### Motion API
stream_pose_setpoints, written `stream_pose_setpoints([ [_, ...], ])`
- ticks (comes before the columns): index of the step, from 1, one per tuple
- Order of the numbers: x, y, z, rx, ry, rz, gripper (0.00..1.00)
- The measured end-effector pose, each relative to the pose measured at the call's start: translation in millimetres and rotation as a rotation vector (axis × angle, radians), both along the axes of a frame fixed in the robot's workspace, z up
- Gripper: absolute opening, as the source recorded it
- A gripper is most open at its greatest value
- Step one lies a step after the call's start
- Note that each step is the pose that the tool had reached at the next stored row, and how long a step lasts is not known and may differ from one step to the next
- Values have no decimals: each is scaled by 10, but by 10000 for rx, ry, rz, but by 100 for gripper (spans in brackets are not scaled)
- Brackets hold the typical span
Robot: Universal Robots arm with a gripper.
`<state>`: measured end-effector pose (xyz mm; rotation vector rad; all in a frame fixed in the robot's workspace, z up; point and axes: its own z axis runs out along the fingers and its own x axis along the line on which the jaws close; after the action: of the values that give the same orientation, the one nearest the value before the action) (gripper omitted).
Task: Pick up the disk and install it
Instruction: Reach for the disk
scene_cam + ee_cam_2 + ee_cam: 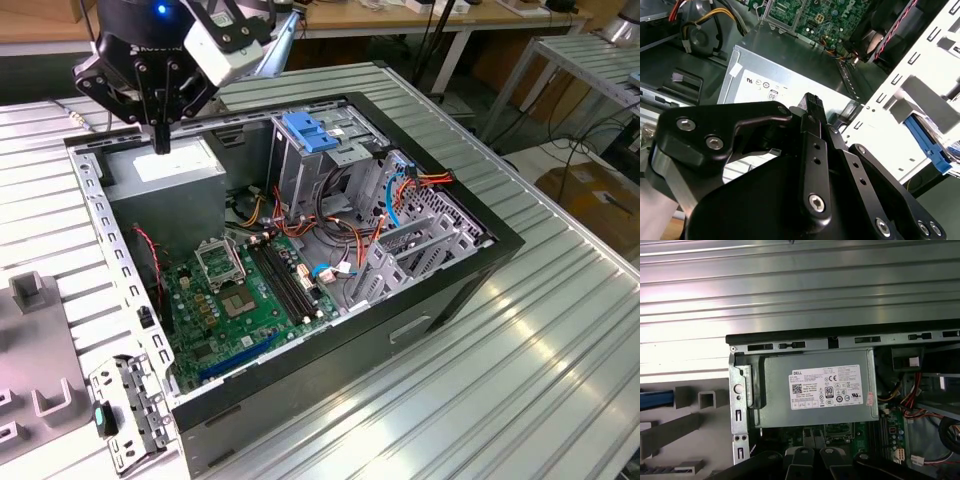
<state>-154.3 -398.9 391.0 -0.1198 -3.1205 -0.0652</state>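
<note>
The table (520, 380) has a silver metal top with long straight ribs across its whole surface. An open computer case (400, 330) lies on its side in the middle of the table, with the open side up. At the exterior view's left, a flat grey fixture (40, 400) with raised blocks and slots lies just beside the case. Between them, low in the exterior view, is a small perforated metal bracket (135, 410). It seems to be loose, but it may be joined to the case.
</note>
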Motion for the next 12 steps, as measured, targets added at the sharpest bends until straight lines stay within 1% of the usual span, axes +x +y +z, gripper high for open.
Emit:
stream_pose_setpoints([
  [3, -19, 0, -1, 0, 26, 0, 11],
  [7, -51, 0, -4, 0, 74, 0, 11],
  [12, -77, 0, -6, 0, 102, 1, 11],
])
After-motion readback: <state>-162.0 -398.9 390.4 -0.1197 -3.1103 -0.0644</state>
